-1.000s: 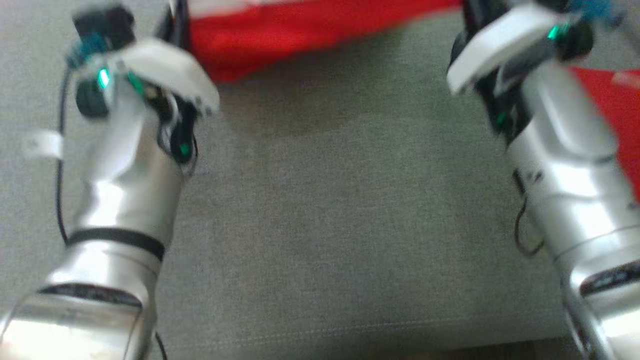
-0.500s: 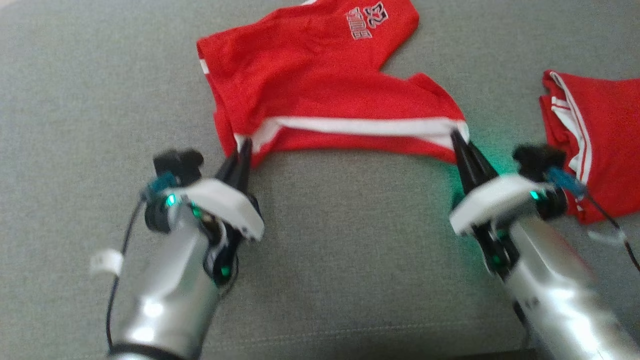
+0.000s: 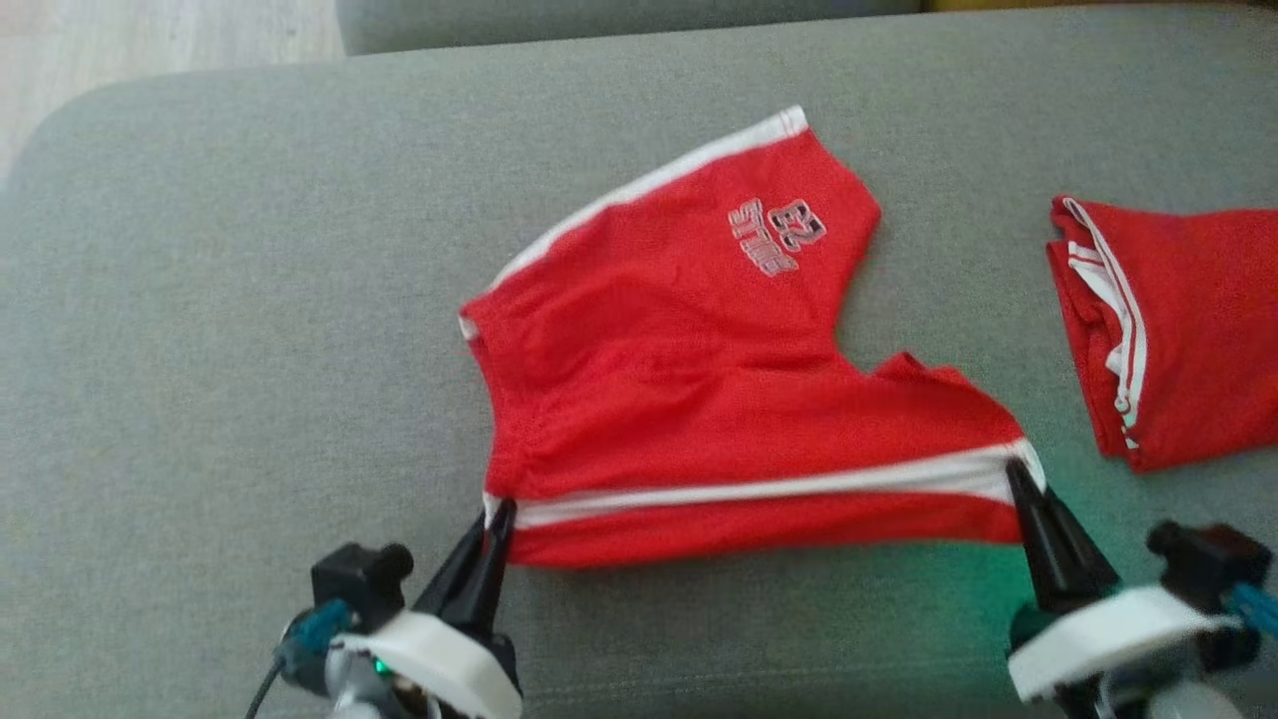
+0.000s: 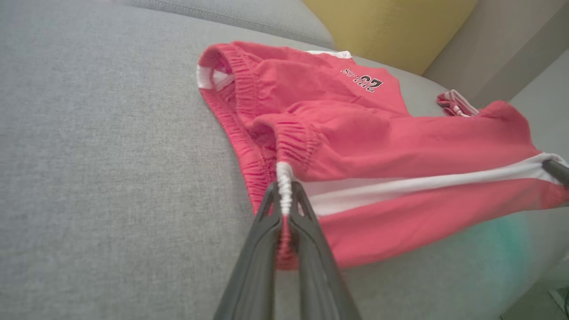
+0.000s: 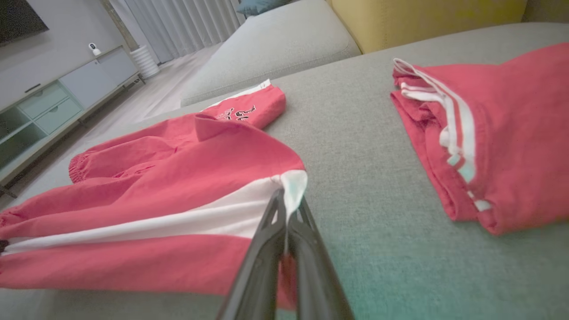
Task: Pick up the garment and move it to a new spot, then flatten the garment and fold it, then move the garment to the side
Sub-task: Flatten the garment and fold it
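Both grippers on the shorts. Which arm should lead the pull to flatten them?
Left, probably: the left gripper is shut on the bunched waistband end of the shorts, where the folds sit; the right gripper, shut on the flatter leg hem, can anchor.

You see soft, matt red cloth shorts [image 3: 679,399] with white stripes, a coarse-woven matt grey fabric cushion [image 3: 250,300], and smooth, slightly glossy dark plastic fingers [image 4: 255,262].

garment [image 3: 699,399] on cushion [image 3: 250,300], folded cloth [image 3: 1198,330] right
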